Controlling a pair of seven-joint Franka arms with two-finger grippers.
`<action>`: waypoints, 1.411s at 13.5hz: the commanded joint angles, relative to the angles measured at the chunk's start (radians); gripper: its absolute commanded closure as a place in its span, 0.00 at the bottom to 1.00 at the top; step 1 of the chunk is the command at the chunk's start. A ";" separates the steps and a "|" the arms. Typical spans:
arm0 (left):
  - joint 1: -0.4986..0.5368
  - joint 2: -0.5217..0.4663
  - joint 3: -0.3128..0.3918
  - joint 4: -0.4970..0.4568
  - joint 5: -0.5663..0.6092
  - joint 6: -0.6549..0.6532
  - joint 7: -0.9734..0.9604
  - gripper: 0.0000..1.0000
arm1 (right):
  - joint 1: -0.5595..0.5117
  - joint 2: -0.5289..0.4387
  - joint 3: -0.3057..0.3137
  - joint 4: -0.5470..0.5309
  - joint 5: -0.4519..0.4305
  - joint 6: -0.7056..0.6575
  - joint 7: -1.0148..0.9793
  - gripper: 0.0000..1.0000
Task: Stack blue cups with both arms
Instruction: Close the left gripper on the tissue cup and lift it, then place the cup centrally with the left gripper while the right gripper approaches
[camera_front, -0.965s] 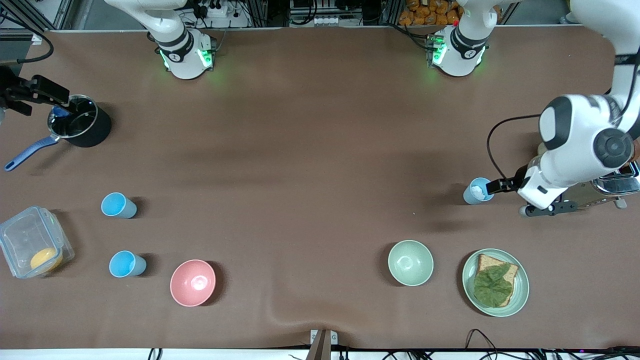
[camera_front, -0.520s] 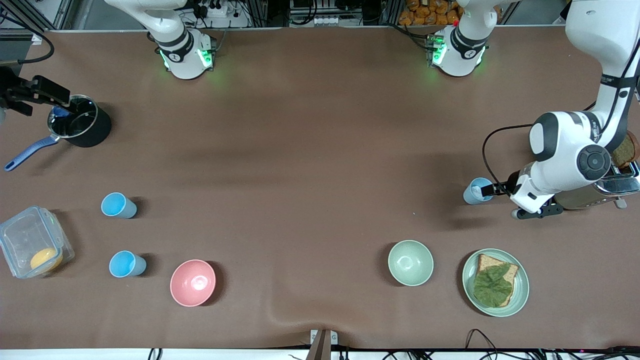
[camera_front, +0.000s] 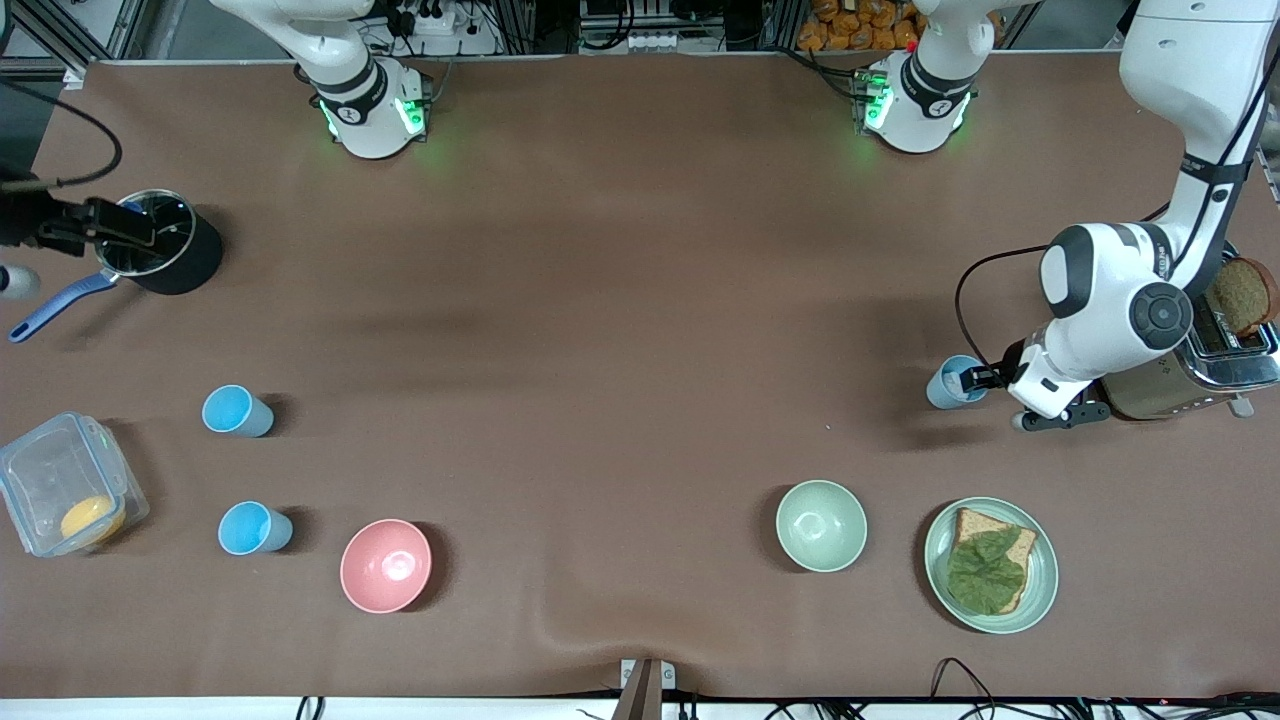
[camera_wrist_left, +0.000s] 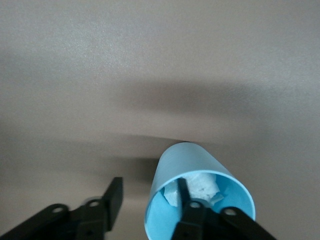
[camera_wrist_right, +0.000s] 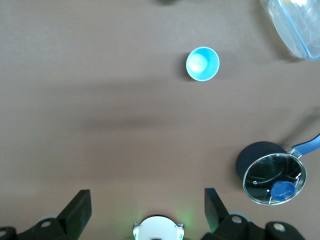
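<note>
Three blue cups stand on the brown table. Two of them (camera_front: 237, 411) (camera_front: 255, 528) are near the right arm's end; the right wrist view shows one cup (camera_wrist_right: 202, 63). The third cup (camera_front: 955, 382) (camera_wrist_left: 200, 195), with crumpled white paper (camera_wrist_left: 200, 187) inside, stands at the left arm's end. My left gripper (camera_front: 978, 378) (camera_wrist_left: 149, 186) straddles its rim, one finger inside and the other finger (camera_wrist_left: 114, 195) outside, a gap away from the wall. My right gripper (camera_front: 130, 230) (camera_wrist_right: 147, 200) hangs open and empty beside the black pot.
A black pot (camera_front: 160, 255) with a blue handle stands below the right gripper. A clear container (camera_front: 65, 495), a pink bowl (camera_front: 386, 565), a green bowl (camera_front: 821, 525) and a plate (camera_front: 990, 565) with bread line the near side. A toaster (camera_front: 1190, 380) stands beside the left arm.
The left arm has swung in and its fingers have narrowed around the cup's rim. The right gripper has shifted slightly beside the pot. No cup has moved.
</note>
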 joint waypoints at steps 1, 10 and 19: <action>0.004 -0.008 -0.009 -0.012 0.018 0.025 0.007 0.87 | -0.042 0.069 0.009 0.012 -0.003 -0.011 -0.007 0.00; -0.016 -0.063 -0.211 0.001 -0.001 0.011 -0.262 1.00 | -0.114 0.357 0.009 0.090 0.037 0.026 -0.008 0.00; -0.321 0.071 -0.376 0.194 0.016 0.011 -0.932 1.00 | -0.132 0.557 0.006 0.124 -0.059 0.257 0.005 0.00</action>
